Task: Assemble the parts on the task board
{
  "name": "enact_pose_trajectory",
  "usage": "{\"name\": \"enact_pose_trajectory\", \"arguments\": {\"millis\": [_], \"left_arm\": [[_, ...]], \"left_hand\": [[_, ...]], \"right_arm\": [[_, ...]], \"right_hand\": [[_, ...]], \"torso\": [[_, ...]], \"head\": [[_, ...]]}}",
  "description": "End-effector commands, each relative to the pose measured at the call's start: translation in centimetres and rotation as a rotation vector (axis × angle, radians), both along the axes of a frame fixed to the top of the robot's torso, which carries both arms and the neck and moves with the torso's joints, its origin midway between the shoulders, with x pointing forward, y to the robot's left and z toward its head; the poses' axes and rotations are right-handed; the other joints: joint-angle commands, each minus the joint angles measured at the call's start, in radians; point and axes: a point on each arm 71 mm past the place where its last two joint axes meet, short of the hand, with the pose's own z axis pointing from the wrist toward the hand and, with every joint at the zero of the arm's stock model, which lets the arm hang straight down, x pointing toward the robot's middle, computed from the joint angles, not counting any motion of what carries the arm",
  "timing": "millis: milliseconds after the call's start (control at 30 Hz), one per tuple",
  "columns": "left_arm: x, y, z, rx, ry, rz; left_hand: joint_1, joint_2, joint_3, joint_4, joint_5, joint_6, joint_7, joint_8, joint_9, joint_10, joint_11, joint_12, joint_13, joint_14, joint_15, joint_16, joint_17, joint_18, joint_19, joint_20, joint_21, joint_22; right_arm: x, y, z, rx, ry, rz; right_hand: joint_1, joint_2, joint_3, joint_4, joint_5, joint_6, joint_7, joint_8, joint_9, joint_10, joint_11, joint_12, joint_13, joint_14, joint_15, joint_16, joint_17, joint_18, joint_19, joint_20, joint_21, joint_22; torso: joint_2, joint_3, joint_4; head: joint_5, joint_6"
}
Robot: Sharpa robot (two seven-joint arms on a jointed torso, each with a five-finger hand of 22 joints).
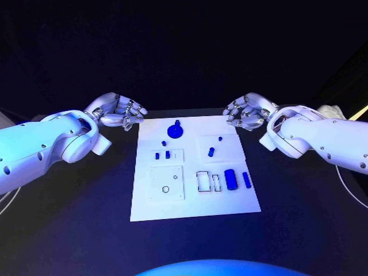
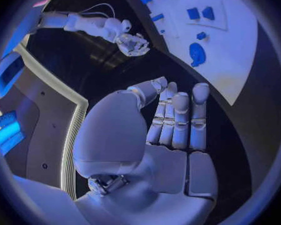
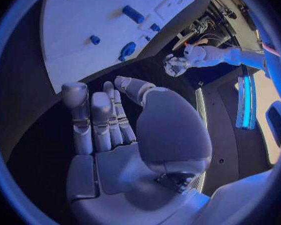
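Hovering at the far corners of the white board [image 1: 192, 210], both arms are moving: the left robot hand [image 1: 118, 112] sits upper left of centre, the right robot hand [image 1: 249, 112] upper right, each with fingers loosely apart and holding nothing, off the board's edge over the black table [image 1: 68, 230]. Parts are all on the board: a round blue knob [image 1: 176, 131] near the top, a small blue peg [image 1: 211, 152] right of middle, a chunky blue cylinder [image 1: 230, 177] and a slimmer blue bar [image 1: 246, 180] lower right, beside an outlined slot. Everything looks like smooth, hard plastic, and that's the worry: small slick pieces could squirt from metal fingers or roll off the flat board. The board itself seems light, so a careless press might shove it.
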Motion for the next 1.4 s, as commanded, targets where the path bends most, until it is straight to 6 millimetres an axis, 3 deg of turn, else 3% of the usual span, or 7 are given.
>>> {"name": "enact_pose_trajectory", "arguments": {"millis": [33, 167, 333, 467, 800, 1400], "left_arm": [[-0.9, 0.0, 0.7, -0.267, 0.074, -0.025], [-1.8, 0.4, 0.9, -0.314, 0.097, -0.057], [-2.6, 0.8, 1.2, -0.347, 0.106, -0.069], [-2.9, 0.9, 1.3, -0.360, 0.110, -0.073], [-3.4, 1.0, 1.4, -0.367, 0.117, -0.076], [-3.5, 1.6, 1.4, -0.358, 0.128, -0.060]], "left_hand": [[-0.036, -0.017, -0.032, 0.019, 0.005, -0.014, 0.001, 0.003, 0.002, -0.028, 0.006, -0.005, -0.003, 0.018, 0.006, 0.011, 0.017, 0.005, 0.026, 0.004, -0.001, 0.002], [-0.062, -0.036, -0.061, 0.043, 0.006, -0.023, 0.001, 0.005, 0.003, -0.054, 0.012, -0.016, -0.010, 0.055, 0.011, 0.043, 0.073, -0.008, 0.086, 0.009, 0.036, 0.036], [-0.062, -0.036, -0.066, 0.050, 0.007, -0.026, 0.000, 0.008, 0.005, -0.058, 0.011, -0.020, -0.014, 0.087, 0.011, 0.068, 0.119, -0.023, 0.149, 0.009, 0.096, 0.090], [-0.061, -0.037, -0.071, 0.055, 0.007, -0.029, 0.001, 0.009, 0.005, -0.058, 0.012, -0.020, -0.016, 0.115, 0.010, 0.088, 0.159, -0.033, 0.190, 0.009, 0.136, 0.124], [-0.077, -0.053, -0.099, 0.077, 0.004, -0.037, 0.006, 0.012, 0.006, -0.086, 0.019, -0.039, -0.028, 0.126, 0.016, 0.099, 0.168, -0.036, 0.207, 0.012, 0.149, 0.135], [-0.078, -0.054, -0.112, 0.086, 0.003, -0.042, 0.009, 0.013, 0.007, -0.103, 0.023, -0.053, -0.037, 0.127, 0.020, 0.100, 0.169, -0.036, 0.207, 0.015, 0.147, 0.134]], "right_arm": [[-0.5, 0.8, -0.2, -0.190, -0.100, 0.095], [-0.8, 1.5, -0.6, -0.328, -0.148, 0.133], [-1.0, 2.4, -1.5, -0.465, -0.158, 0.168], [-1.2, 3.0, -2.2, -0.540, -0.166, 0.181], [-1.2, 4.2, -2.9, -0.607, -0.200, 0.171], [-0.9, 4.6, -3.1, -0.637, -0.234, 0.139]], "right_hand": [[0.010, -0.002, 0.015, -0.006, -0.007, 0.020, 0.001, -0.012, 0.001, 0.043, -0.003, -0.061, -0.066, 0.049, -0.001, 0.095, 0.070, -0.024, 0.052, -0.005, 0.142, 0.084], [-0.001, -0.013, 0.016, -0.004, -0.014, 0.025, 0.002, -0.025, 0.000, 0.064, 0.001, -0.111, -0.113, 0.065, 0.004, 0.125, 0.090, -0.033, 0.068, -0.002, 0.193, 0.116], [-0.014, -0.026, 0.013, 0.001, -0.027, 0.041, -0.001, -0.028, 0.002, 0.077, 0.001, -0.153, -0.147, 0.075, 0.005, 0.158, 0.116, -0.045, 0.088, -0.001, 0.259, 0.155], [-0.018, -0.034, 0.014, 0.004, -0.031, 0.051, -0.003, -0.033, 0.003, 0.095, 0.001, -0.183, -0.173, 0.087, 0.006, 0.199, 0.149, -0.054, 0.105, -0.002, 0.315, 0.187], [-0.037, -0.054, 0.012, 0.013, -0.033, 0.043, 0.006, -0.054, -0.007, 0.072, 0.015, -0.241, -0.211, 0.087, 0.016, 0.214, 0.154, -0.054, 0.104, 0.005, 0.314, 0.190], [-0.034, -0.045, 0.013, 0.018, -0.034, 0.058, 0.009, -0.055, -0.009, 0.066, 0.019, -0.262, -0.229, 0.083, 0.018, 0.215, 0.151, -0.051, 0.101, 0.012, 0.302, 0.186]], "torso": [[0.000, -0.0020, 0.0003], [0.000, -0.0037, 0.0009], [0.001, -0.0019, 0.0004], [0.003, -0.0016, 0.0036], [0.006, -0.0019, 0.0042], [0.004, -0.0007, 0.0022]], "head": [[-0.009, 0.007], [-0.014, 0.011], [-0.016, 0.016], [-0.020, 0.018], [-0.018, 0.016], [-0.015, 0.008]]}}
